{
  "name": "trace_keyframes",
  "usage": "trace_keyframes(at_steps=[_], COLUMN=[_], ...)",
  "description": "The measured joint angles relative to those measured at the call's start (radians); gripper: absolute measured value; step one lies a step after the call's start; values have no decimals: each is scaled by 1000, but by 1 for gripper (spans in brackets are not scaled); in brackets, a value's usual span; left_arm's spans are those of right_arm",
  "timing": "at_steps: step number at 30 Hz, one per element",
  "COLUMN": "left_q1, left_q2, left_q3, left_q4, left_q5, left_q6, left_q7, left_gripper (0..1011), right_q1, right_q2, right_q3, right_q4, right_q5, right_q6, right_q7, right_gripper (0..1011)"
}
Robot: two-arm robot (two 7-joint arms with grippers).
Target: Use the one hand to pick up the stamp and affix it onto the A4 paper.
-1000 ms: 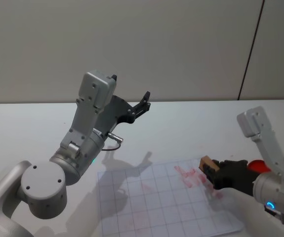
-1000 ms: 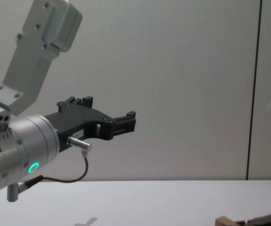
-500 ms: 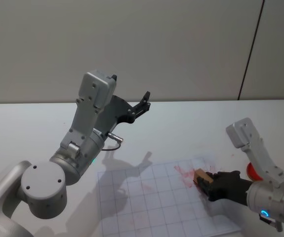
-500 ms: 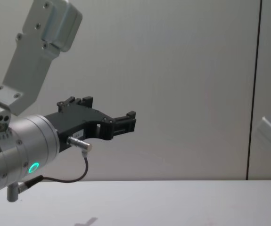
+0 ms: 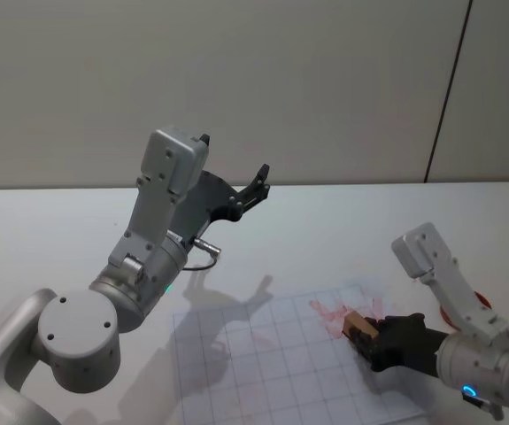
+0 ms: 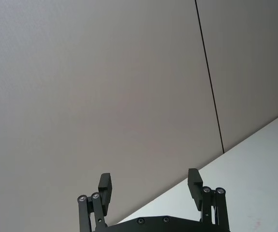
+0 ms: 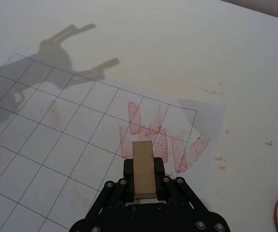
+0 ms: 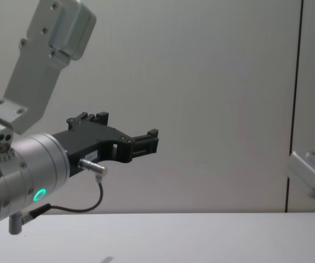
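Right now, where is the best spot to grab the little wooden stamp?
Grab the stamp by its two long flat sides, near the back end, coming from behind it, leaving the front end free over the paper. It is a narrow block with straight parallel sides, and the right gripper is shut on it just so.

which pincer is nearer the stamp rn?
Right. The right pincer is shut on the stamp, at the red prints on the paper. The left pincer is open, raised well off to the left, away from it.
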Motion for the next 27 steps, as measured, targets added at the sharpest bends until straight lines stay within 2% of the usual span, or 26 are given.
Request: trace_keyframes(at_steps=[6,12,22,27], left_q1=[0,0,0,0], left_q2=[0,0,0,0], left_q3=[0,0,0,0], left_q4=[0,0,0,0], left_q5=[0,0,0,0], left_q6=[0,0,0,0], left_q7=[0,0,0,0], left_gripper=[1001,1001,1001,1001], right_q1=[2,2,1,-1], right_q2=[2,3,3,3], right_q3=[-12,-18,-22,-22], right_q4=[17,34,52,54], right_q5=[-34,-49,-52,-40], right_q6=[-13,-21,-35,-56], right_q7=[19,29,32,24], right_gripper=[219,219,219,219])
